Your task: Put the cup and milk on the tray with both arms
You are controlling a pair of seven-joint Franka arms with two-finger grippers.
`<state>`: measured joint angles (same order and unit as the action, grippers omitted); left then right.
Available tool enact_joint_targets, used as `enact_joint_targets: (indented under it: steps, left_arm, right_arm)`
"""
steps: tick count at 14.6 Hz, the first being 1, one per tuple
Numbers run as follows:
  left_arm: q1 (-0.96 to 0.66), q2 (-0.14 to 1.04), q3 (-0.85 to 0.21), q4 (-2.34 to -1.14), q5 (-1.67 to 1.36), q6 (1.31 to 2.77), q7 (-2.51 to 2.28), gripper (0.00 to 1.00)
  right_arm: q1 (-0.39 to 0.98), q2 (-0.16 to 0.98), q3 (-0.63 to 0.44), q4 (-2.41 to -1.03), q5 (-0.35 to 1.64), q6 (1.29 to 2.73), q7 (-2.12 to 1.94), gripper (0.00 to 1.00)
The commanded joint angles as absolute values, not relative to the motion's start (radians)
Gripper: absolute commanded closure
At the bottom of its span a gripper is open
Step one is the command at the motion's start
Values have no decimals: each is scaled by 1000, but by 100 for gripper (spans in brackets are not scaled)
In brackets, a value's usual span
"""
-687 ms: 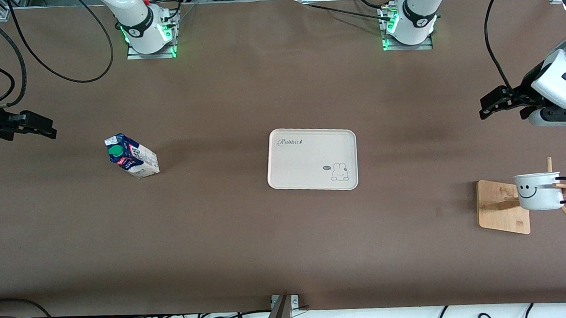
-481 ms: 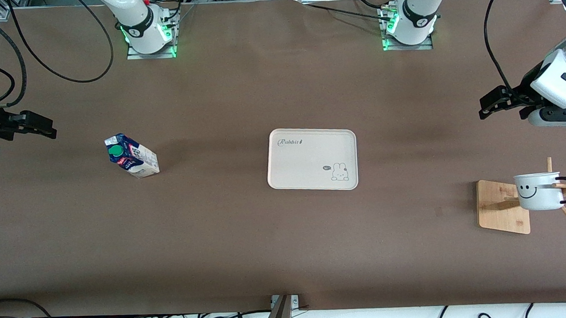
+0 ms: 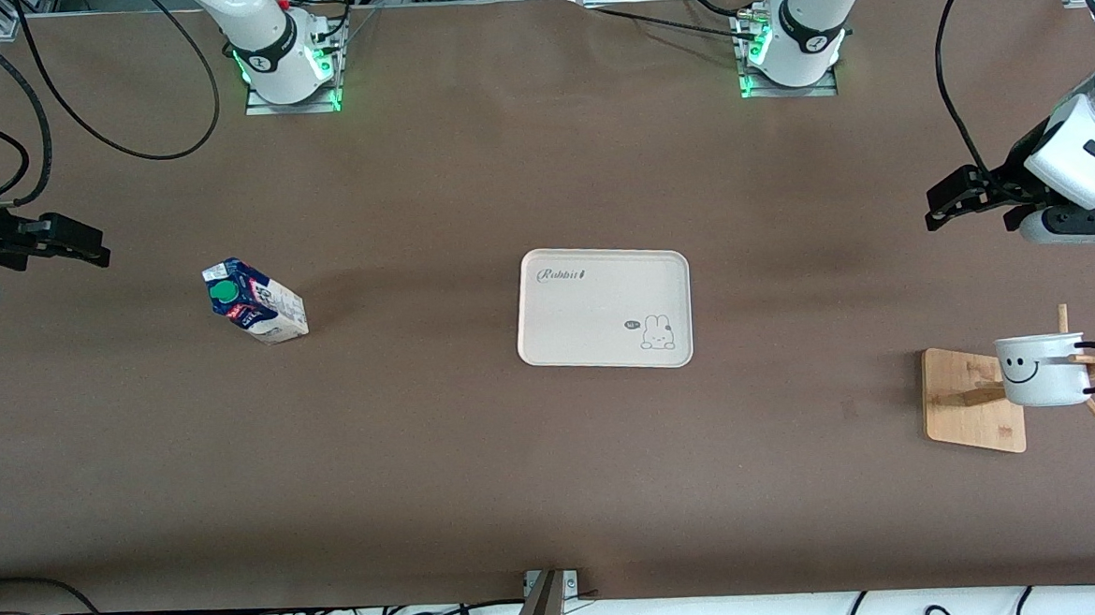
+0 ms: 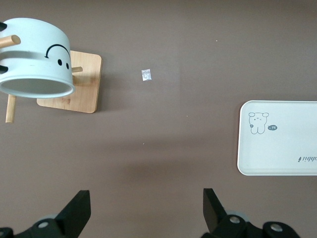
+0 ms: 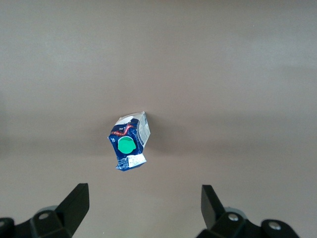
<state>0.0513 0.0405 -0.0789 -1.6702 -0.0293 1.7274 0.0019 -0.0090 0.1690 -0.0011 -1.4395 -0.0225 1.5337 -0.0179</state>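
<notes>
The milk (image 3: pixel 255 300) stands on the table toward the right arm's end; it also shows in the right wrist view (image 5: pixel 128 141). The tray (image 3: pixel 595 314) lies flat at the table's middle with nothing on it, and shows in the left wrist view (image 4: pixel 277 148). The cup (image 3: pixel 1041 370) hangs on its side on a peg of a wooden rack toward the left arm's end, and shows in the left wrist view (image 4: pixel 34 57). My right gripper (image 3: pixel 95 254) (image 5: pixel 143 203) is open and empty over bare table beside the milk. My left gripper (image 3: pixel 938 210) (image 4: pixel 147 208) is open and empty over bare table.
The rack's tan wooden base (image 3: pixel 969 398) (image 4: pixel 79 84) lies under the cup, with thin wooden pegs sticking out. A small white scrap (image 4: pixel 146 75) lies on the table between rack and tray. Cables run along the table's edges.
The left arm's wrist has drifted very slightly. The milk, the cup, the tray and the right arm have not moved.
</notes>
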Motion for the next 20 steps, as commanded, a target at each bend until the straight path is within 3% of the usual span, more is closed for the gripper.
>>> enact_joint_targets:
  steps: [1, 11, 20]
  left_arm:
    - [52, 51, -84, -1638, -6, 1710, 8, 0]
    - [52, 51, -84, -1637, -6, 1710, 8, 0]
    - [45, 51, -87, -1634, -6, 1710, 6, 0]
  right_arm:
    - [-12, 181, 3, -1410, -20, 1509, -17, 0]
    - [-2, 186, 8, -1417, -15, 1520, 6, 0]
    - [81, 334, 11, -1416, -25, 1565, -12, 0]
